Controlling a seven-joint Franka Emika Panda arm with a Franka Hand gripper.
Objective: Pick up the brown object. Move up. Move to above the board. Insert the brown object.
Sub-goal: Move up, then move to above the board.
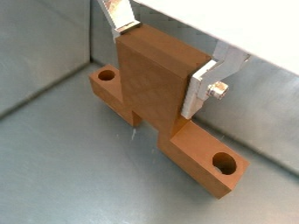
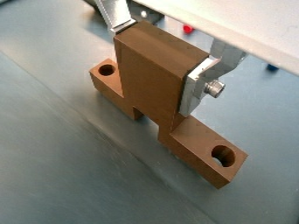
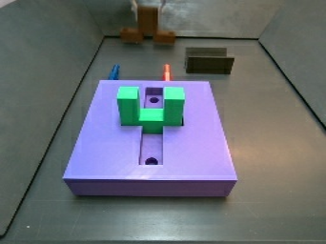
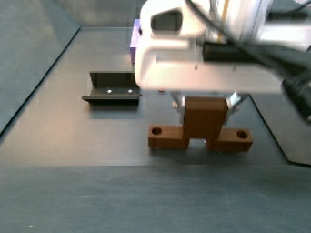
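The board point(image 3: 151, 133) is seen lying flat in the middle of the floor point(image 3: 254, 205) in a side view, with a green block point(image 3: 151, 105) on it and a groove with round holes down its centre; a dark open box point(image 3: 211, 63) and the fixture point(image 4: 112, 90) are seen well apart from it. The brown object point(image 4: 201, 127) is found at the far end of the floor, away from the board, its crosspiece held up off the floor with a round hole at each end. The end effector point(image 1: 163, 74) is closed on the object's upright bar, 1 silver finger point(image 2: 201, 80) on each narrow side. The piece is judged to be stiff, light wood, not fragile but smooth; the upright bar is judged the right place to hold.
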